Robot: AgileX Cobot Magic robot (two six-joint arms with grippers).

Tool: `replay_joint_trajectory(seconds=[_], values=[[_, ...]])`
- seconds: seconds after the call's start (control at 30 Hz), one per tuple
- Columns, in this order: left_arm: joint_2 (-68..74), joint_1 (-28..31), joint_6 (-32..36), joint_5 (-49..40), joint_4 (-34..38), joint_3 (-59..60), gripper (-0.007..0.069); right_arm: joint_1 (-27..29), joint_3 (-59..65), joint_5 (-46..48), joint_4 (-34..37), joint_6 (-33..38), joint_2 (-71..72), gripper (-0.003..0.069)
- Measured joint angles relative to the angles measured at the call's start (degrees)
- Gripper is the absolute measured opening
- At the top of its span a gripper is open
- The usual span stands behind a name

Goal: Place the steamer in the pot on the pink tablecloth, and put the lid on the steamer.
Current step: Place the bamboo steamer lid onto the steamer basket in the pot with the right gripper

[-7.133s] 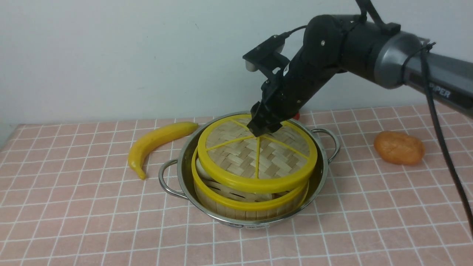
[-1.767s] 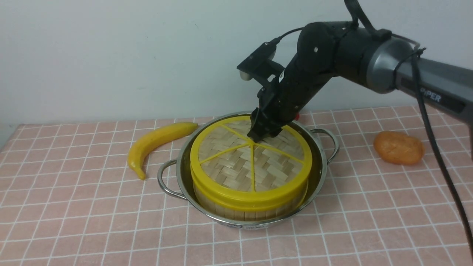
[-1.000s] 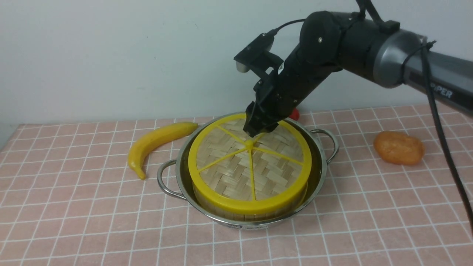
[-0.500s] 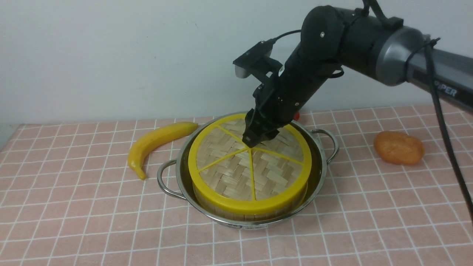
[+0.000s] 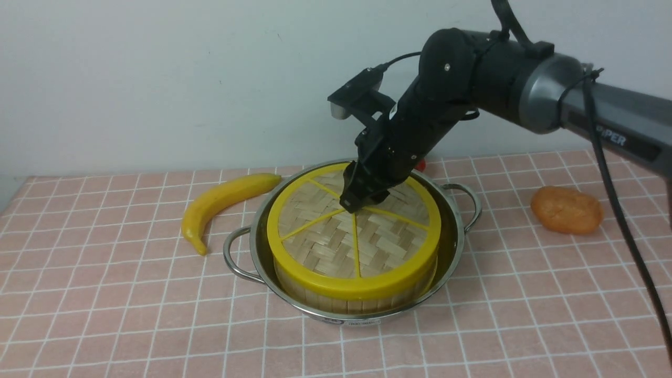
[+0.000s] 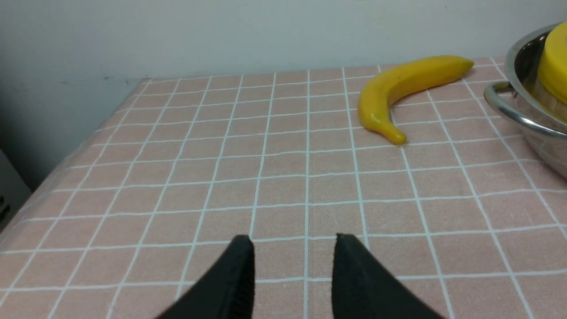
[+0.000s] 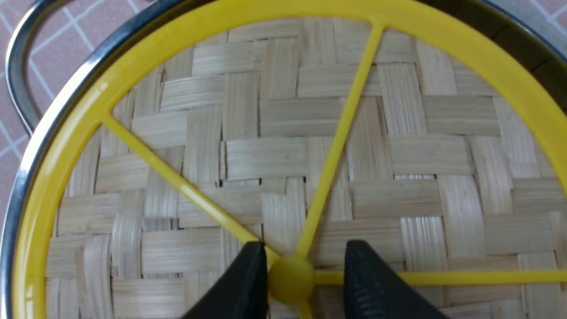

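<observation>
- Black fingertips (image 7: 248, 266) of the right gripper (image 7: 301, 272) are set either side of the lid's small yellow knob (image 7: 290, 280); one touches it, the other stands just clear, so no firm clasp is shown.
- Woven bamboo lid (image 5: 354, 231) is seated level on the steamer (image 5: 357, 299), which sits inside the steel pot (image 5: 454, 244) on the pink tablecloth (image 5: 105, 294).
- Lid is judged light, stiff and smooth-rimmed; the knob is the best hold.
- Left gripper (image 6: 293, 248) is held apart and empty over the cloth, near a banana (image 6: 407, 88).

lid (image 5: 353, 239): seated on steamer (image 5: 362, 300) | steamer: in pot (image 5: 451, 247) | right hand (image 5: 356, 202): at lid centre
</observation>
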State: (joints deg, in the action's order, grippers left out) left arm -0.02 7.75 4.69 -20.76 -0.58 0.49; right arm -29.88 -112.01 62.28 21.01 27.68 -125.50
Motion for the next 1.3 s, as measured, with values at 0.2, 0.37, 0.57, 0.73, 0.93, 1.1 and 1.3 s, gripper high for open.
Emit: replay_joint_trajectory(seconds=[0.2, 0.37, 0.57, 0.73, 0.93, 1.1, 1.3], values=[[0.0, 0.0, 0.0, 0.0, 0.0, 0.0, 0.0243, -0.26, 0.0, -0.07, -1.33, -0.19, 0.0, 0.0253], [0.0, 0.0, 0.0, 0.0, 0.0, 0.0, 0.0243, -0.32, 0.0, -0.07, -2.1, -0.27, 0.0, 0.0253], [0.0, 0.0, 0.0, 0.0, 0.0, 0.0, 0.0243, -0.32, -0.05, -0.07, -3.18, -0.39, 0.24, 0.0239], [0.0, 0.0, 0.0, 0.0, 0.0, 0.0, 0.0243, -0.32, 0.01, -0.22, -5.35, -0.39, 0.91, 0.0219], [0.0, 0.0, 0.0, 0.0, 0.0, 0.0, 0.0243, -0.27, 0.01, -0.03, -6.75, -0.83, 1.05, 0.0217], [0.0, 0.0, 0.0, 0.0, 0.0, 0.0, 0.0243, -0.27, 0.01, 0.14, -6.81, -1.03, 1.05, 0.0223], [0.0, 0.0, 0.0, 0.0, 0.0, 0.0, 0.0243, -0.27, 0.01, 0.15, -7.25, -1.27, 1.73, 0.028]])
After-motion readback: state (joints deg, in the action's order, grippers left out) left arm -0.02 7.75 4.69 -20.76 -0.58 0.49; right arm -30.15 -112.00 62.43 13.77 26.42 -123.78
